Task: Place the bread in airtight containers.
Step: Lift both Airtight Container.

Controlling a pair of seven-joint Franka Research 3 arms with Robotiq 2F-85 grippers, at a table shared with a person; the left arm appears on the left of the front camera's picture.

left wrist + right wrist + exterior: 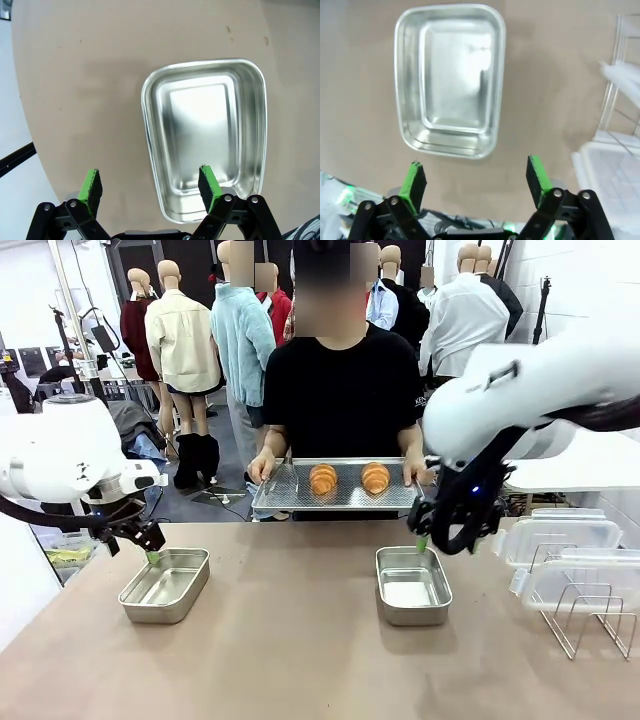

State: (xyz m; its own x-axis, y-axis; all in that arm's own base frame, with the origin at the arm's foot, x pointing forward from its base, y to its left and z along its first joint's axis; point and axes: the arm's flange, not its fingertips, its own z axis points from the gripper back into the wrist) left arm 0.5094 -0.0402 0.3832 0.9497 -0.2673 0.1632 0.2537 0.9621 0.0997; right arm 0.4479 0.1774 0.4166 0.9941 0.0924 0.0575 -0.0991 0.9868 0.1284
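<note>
- Now left gripper (pixel 150 182) and right gripper (pixel 477 175) hang spread, empty, each by an empty pan (pixel 205 135).
- The bread (pixel 323 478) lies beyond them on the person's tray (pixel 270 502).
- Best pinched gently across the middle.

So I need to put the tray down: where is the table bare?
The table is bare between the left pan and the right pan, and along the near edge. The right side is crowded with clear lids and a wire rack.
</note>
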